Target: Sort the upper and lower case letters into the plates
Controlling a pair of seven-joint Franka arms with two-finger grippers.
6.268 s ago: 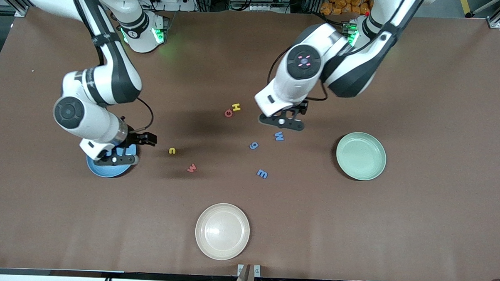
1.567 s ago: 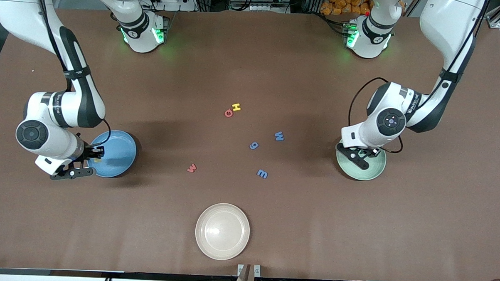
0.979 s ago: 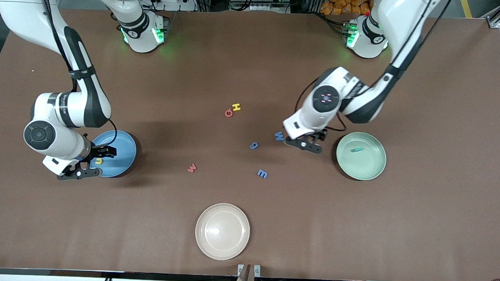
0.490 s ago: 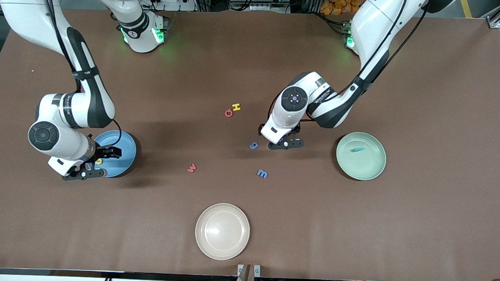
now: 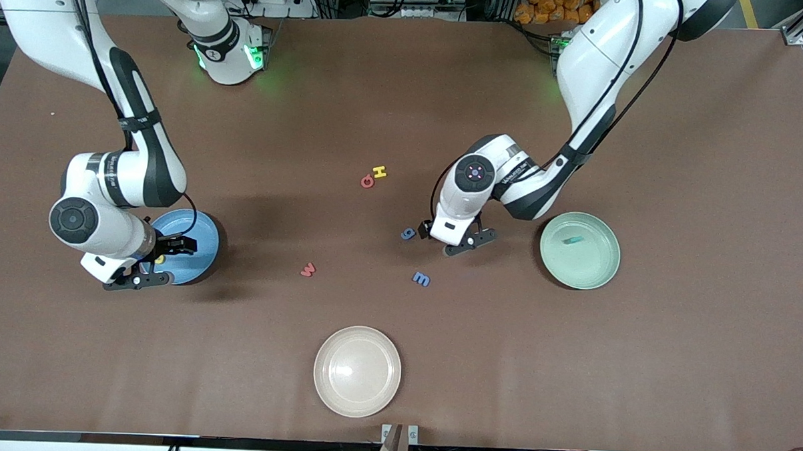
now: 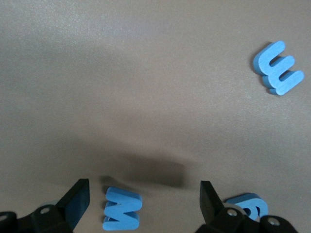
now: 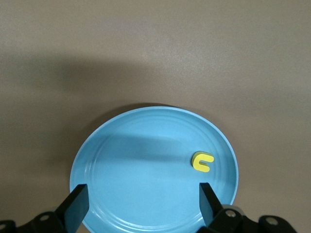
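Note:
The light blue plate (image 5: 197, 230) lies toward the right arm's end of the table, with a yellow c (image 5: 159, 259) in it. My right gripper (image 5: 151, 265) hangs open and empty over this plate (image 7: 136, 160), beside the c (image 7: 202, 161). The mint plate (image 5: 594, 265) holds a teal letter (image 5: 572, 241). My left gripper (image 6: 143, 204) is open low over a blue w (image 6: 121, 214), which lies between its fingers, untouched. In the front view the left gripper (image 5: 459, 243) hides that w. A blue g (image 5: 408, 234) sits beside it.
Loose on the table are a blue m (image 5: 421, 278), a red w (image 5: 308, 269), a red G (image 5: 367, 181) and a yellow H (image 5: 379, 172). A cream plate (image 5: 357, 371) lies nearest the front camera.
My left arm has come down over the blue w, which it now covers. The right gripper has moved across and down over the blue plate.

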